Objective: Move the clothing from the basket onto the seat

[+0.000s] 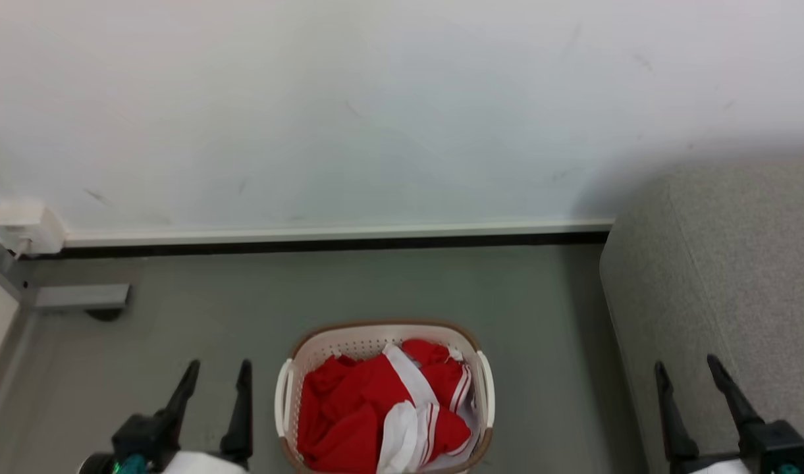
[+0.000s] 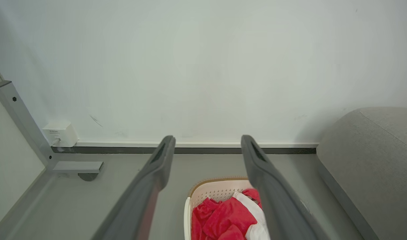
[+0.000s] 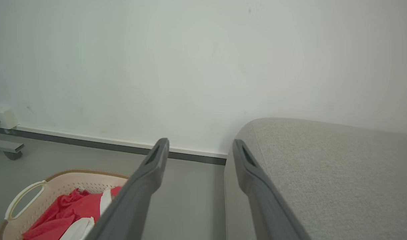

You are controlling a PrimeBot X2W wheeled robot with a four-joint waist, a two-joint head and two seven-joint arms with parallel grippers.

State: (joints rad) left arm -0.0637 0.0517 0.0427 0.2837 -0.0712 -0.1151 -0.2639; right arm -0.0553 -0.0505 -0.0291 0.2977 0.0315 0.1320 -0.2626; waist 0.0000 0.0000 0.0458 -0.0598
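The clothing (image 1: pixel 375 415) lies heaped in the basket (image 1: pixel 369 337) on the floor, beside the seat (image 1: pixel 724 276). Left end effector (image 1: pixel 218 372) and right end effector (image 1: pixel 688 368) hang apart, both empty.

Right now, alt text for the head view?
A cream basket holding red-and-white clothing sits on the grey floor at bottom centre, before a white wall. A grey sofa stands at right. The left tool and right tool flank the basket, both open and empty.

No legible text, tiny print on white wall box (image 2: pixel 59 134) unreadable
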